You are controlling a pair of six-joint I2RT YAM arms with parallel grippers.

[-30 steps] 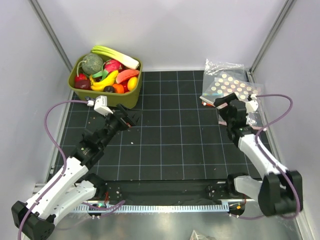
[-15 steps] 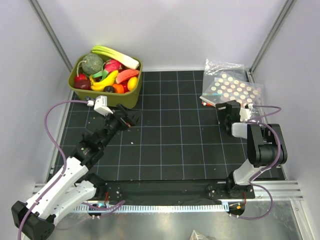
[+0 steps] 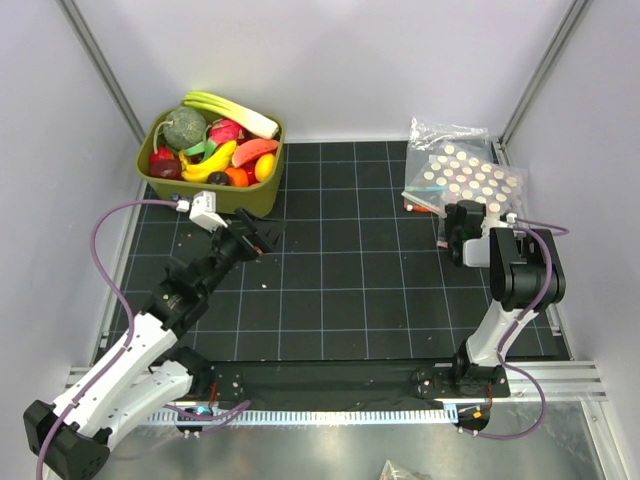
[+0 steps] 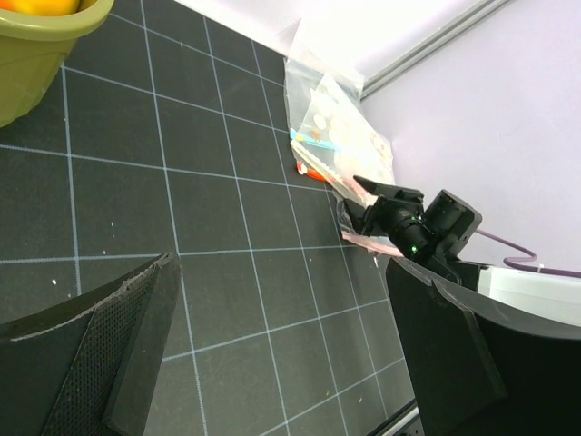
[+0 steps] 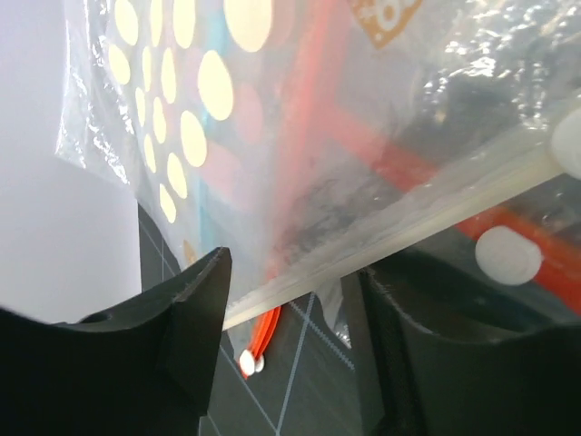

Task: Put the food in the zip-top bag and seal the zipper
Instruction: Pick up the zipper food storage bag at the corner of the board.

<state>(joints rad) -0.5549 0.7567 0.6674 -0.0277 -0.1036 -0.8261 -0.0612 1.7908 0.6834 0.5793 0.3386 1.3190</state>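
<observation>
The food (image 3: 215,150), toy fruit and vegetables, fills the green bin (image 3: 215,196) at the back left. The zip-top bag (image 3: 468,176), clear with cream dots, lies on top of other bags at the back right. In the right wrist view the bag (image 5: 195,100) fills the frame and its zipper (image 5: 427,218) runs across just past my fingertips. My right gripper (image 3: 452,222) (image 5: 292,268) is closing at the bag's near edge. My left gripper (image 3: 262,235) (image 4: 281,363) is open and empty over the mat, in front of the bin.
Clear bags with red dots and an orange-red slider (image 5: 259,341) lie under the cream-dotted bag. The bin's corner (image 4: 36,45) shows in the left wrist view. Frame posts stand at the back corners, walls on both sides.
The right arm has folded up, its elbow raised, and its gripper has closed in on the bag's near edge. The left arm has not moved.
</observation>
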